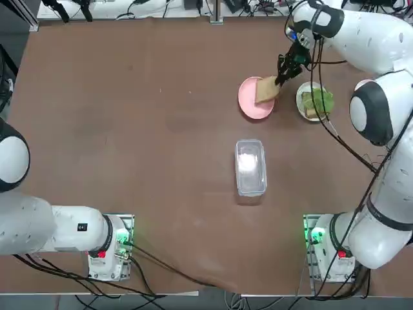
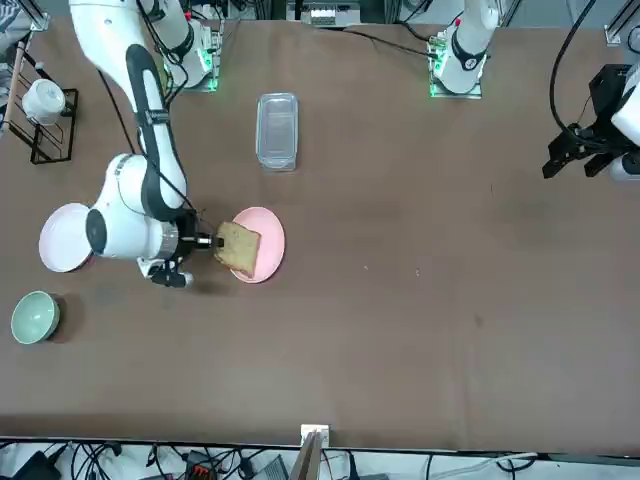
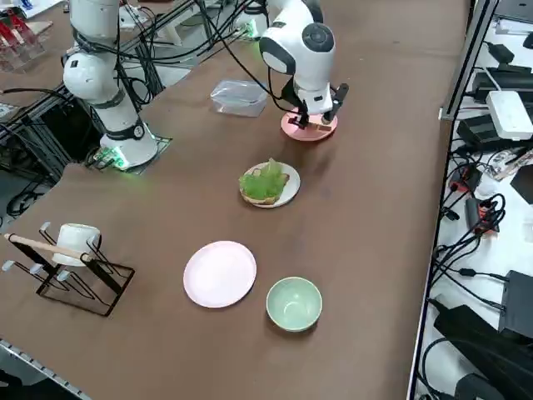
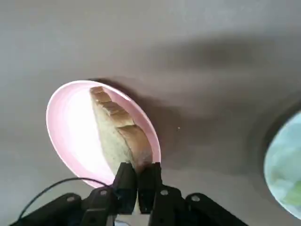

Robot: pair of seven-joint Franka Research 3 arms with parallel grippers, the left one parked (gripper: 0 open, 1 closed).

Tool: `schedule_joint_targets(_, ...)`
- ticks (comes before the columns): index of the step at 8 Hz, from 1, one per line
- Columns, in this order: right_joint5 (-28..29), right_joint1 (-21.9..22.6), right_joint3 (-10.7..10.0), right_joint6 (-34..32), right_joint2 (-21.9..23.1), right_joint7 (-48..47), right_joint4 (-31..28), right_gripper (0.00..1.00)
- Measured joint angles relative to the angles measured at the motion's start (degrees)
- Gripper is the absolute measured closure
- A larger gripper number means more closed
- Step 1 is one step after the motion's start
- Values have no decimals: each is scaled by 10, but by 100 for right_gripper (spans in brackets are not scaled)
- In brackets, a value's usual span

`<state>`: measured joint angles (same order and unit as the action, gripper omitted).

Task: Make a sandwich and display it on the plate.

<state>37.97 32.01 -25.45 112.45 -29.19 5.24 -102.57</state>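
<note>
While the right tool [image 4: 137, 181] pinches a bread slice [image 4: 117, 136], its lower corner hides

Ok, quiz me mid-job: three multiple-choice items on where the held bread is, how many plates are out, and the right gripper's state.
1. The bread slice is over:
A. pink plate
B. clear container
C. green bowl

2. Plates on the table:
A. one
B. three
C. five

3. The right gripper is:
A. open, empty
B. shut on the bread slice
C. out of view

Key: 1 A, the slice hangs above the pink rim; 2 B, pink, white plate with greens, pale plate; 3 B, the wrist view shows the fingers pinching the crust.
</note>
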Motion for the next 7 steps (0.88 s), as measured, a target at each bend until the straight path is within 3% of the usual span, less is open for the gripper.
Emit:
schedule_joint_targets(3,-3,-9,-31,-58,37,4,10,94)
schedule_joint_targets(7,-5,-82,-40,-173,51,97,53,94)
